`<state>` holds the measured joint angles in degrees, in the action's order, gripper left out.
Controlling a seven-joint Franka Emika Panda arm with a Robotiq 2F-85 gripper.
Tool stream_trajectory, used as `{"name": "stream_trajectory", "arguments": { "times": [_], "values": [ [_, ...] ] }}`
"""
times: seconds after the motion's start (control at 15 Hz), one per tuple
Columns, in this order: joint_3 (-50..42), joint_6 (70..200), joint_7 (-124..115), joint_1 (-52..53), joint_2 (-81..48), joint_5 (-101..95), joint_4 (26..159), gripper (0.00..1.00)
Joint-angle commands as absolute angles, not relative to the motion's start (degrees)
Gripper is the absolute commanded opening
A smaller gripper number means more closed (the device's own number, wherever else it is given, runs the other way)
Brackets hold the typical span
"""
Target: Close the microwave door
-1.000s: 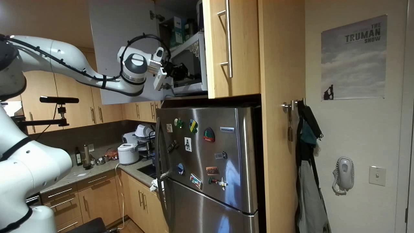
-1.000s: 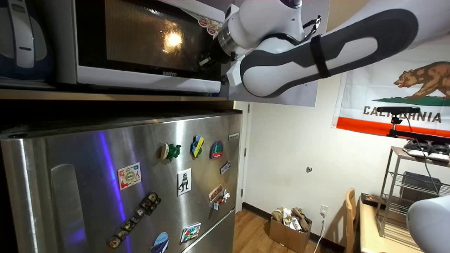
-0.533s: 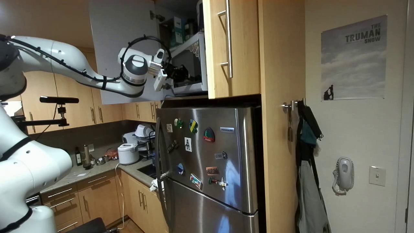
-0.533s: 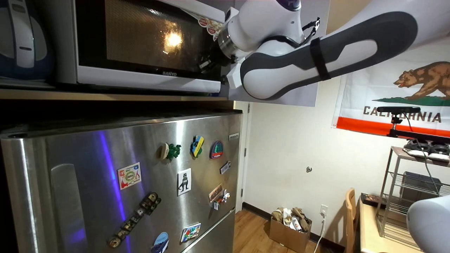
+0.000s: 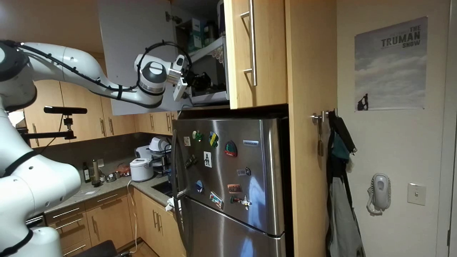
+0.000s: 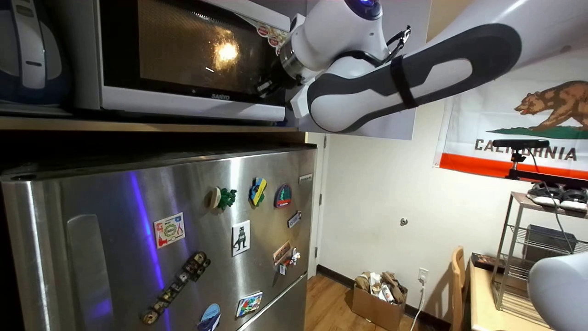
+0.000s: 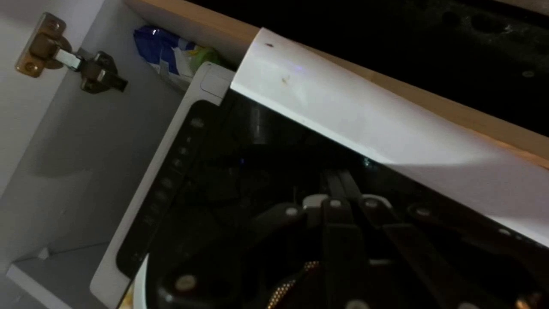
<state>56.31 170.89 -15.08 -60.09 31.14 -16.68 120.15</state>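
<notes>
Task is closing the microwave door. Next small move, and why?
Probably a short, gentle push inward on the microwave door with the closed end effector. In the wrist view the door's edge appears to stand out from the control panel, so it likely isn't latched. The end effector is at the dark front near that edge, likely a good spot to press; contact can't be confirmed.

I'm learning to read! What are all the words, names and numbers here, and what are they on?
"SANYO": microwave door
"THE TRUMAN SHOW": poster
"CALIFORNIA", partly covered: flag
"FRIGIDAIRE", blurry: fridge badge
Too small or blurred to read: magnets, sticker, button panel.
</notes>
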Motion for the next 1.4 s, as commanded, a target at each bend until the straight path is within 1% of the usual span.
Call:
{"name": "stream_trajectory", "arguments": {
  "times": [0.0,0.6,1.33],
  "values": [
    [59.9,169.9,-17.0,-65.4,30.4,-17.2,116.1,0.01],
    [67.1,168.9,-16.4,-74.3,28.3,-15.9,110.6,0.01],
    [81.3,158.9,-15.3,-88.6,25.8,-14.0,100.4,0.01]
  ]
}}
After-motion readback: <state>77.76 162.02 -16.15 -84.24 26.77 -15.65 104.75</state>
